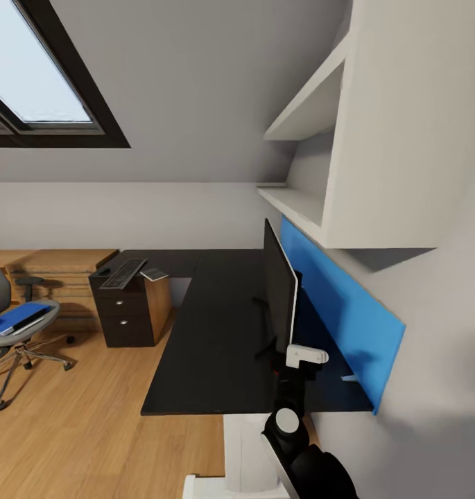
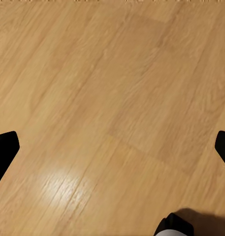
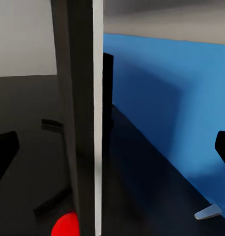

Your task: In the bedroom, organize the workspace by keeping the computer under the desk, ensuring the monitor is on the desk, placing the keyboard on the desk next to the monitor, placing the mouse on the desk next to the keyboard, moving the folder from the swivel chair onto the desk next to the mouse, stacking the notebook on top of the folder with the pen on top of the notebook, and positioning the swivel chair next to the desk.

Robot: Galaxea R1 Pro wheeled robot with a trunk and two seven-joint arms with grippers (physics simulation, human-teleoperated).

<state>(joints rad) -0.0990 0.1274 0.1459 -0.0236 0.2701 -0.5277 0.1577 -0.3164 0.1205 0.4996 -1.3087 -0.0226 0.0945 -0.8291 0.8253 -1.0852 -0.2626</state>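
Note:
The black monitor [image 1: 279,291] stands edge-on on the glossy black desk [image 1: 202,333]. My right gripper [image 1: 293,352] is open at its near edge, and in the right wrist view the gripper [image 3: 112,152] has that edge [image 3: 82,123] and a separate red round thing between the jaws. On the desk's far wing lie the keyboard [image 1: 123,273], the grey notebook [image 1: 154,274] and a small dark lump [image 1: 103,271], likely the mouse. The blue folder [image 1: 19,317] rests on the swivel chair [image 1: 29,329]. My left gripper [image 2: 112,147] hangs open over bare floor. A pale sliver [image 3: 208,212], possibly the pen, lies by the blue panel.
A blue wall panel [image 1: 341,305] backs the desk, with white shelves [image 1: 306,111] above. A wooden drawer chest [image 1: 64,274] stands behind the black drawer unit [image 1: 126,315]. A white upright form [image 1: 244,443] sits under the desk's near edge. Wood floor [image 1: 84,430] lies open at the left.

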